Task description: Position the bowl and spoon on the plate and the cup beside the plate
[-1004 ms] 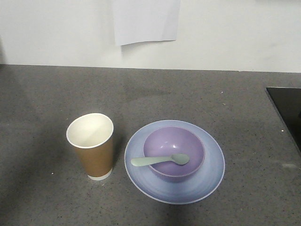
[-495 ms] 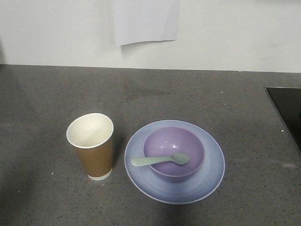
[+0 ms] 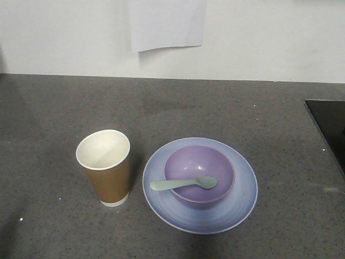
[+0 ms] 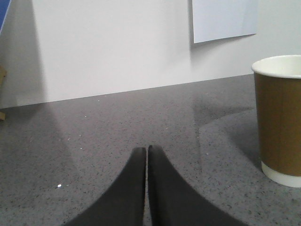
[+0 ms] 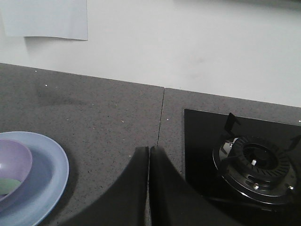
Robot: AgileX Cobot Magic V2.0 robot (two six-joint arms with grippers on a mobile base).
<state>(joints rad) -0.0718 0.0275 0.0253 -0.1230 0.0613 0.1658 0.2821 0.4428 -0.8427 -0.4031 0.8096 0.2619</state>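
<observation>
- Bowl (image 3: 199, 174) sits in the middle of the plate (image 3: 242, 202), lavender on pale blue, upright and glossy inside.
- Spoon (image 3: 183, 184) lies across the bowl, scoop resting inside it, handle poking out over the bowl's left rim above the plate.
- Cup (image 3: 105, 167) stands upright just beside the plate on its left, apart from it with a narrow strip of counter between; white inside, brown wall, white band at the base.
- No print, logo or lettering shows on the cup, the bowl, the plate or the spoon.
- Counter (image 3: 64, 108) is dark speckled grey and runs back to a white wall.
- Paper (image 3: 167, 24) hangs on that wall above the setting, and it reads blank from here: no writing can be made out.
- Left gripper (image 4: 146, 150) shows in its own wrist view, dark fingers pressed together with only a hairline seam between them, nothing held, low over the counter with the cup well off to its right.
- Right gripper (image 5: 149, 150) looks the same in its wrist view: fingers closed against each other, nothing between them, with the plate and bowl at the lower left edge.
- Burner (image 5: 256, 165) sits on a black hob (image 5: 202, 136) to the right of that gripper; no brand mark is legible on it.
- Neither gripper appears in the front view.
</observation>
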